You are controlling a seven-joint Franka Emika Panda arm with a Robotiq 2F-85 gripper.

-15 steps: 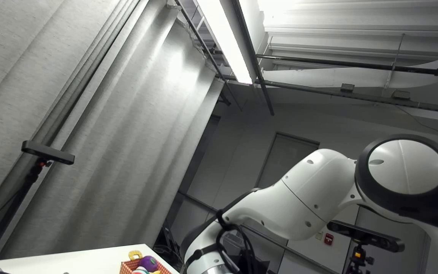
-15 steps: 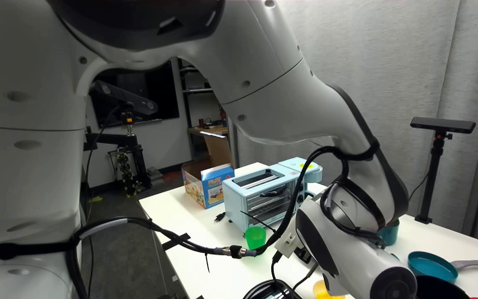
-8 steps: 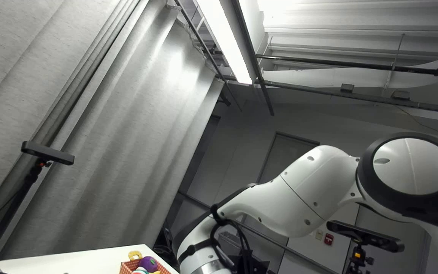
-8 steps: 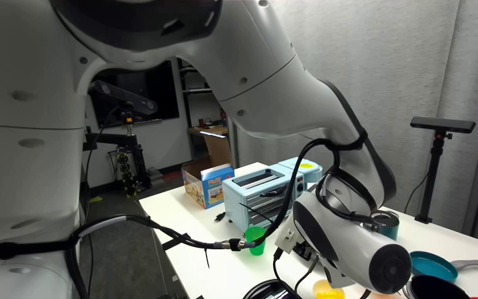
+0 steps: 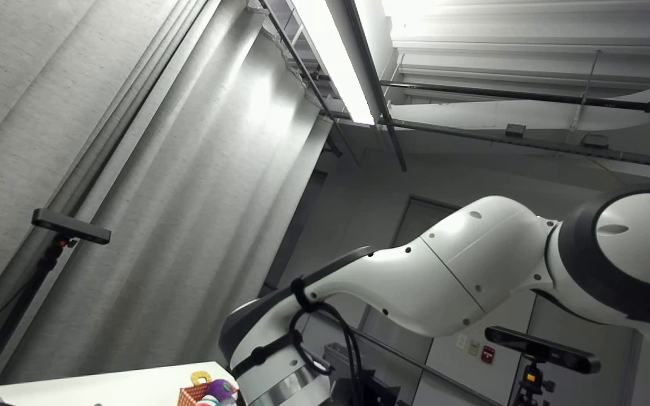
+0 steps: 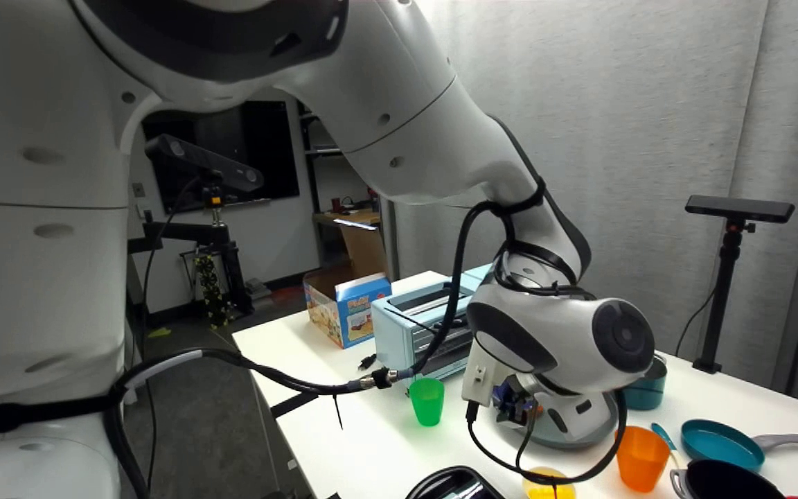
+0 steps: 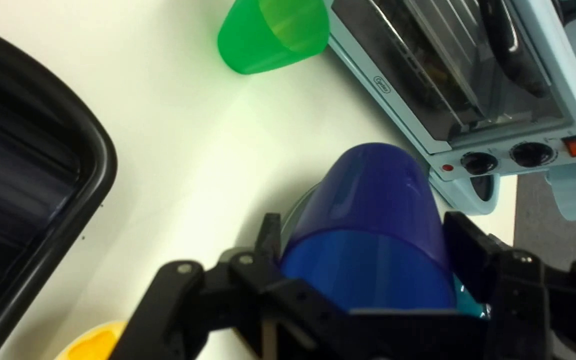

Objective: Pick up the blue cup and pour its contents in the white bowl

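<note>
My tool (image 7: 363,227) held the blue cup (image 7: 370,195) from two opposite sides, parted only as wide as the cup, I suppose so that it would not twist. The cup seemed to hang over a pale bowl (image 7: 293,220), which I took for the white one, placed there, I believe, to catch the pouring. Compared with the upright green cup (image 7: 248,45) on the left, it looked tilted, probably for emptying. I could not see its contents, nor tell whether any had fallen.

A ceiling light (image 5: 336,62) glares, the far wall (image 5: 370,186) is dim, the end effector (image 7: 363,230) blurred.
</note>
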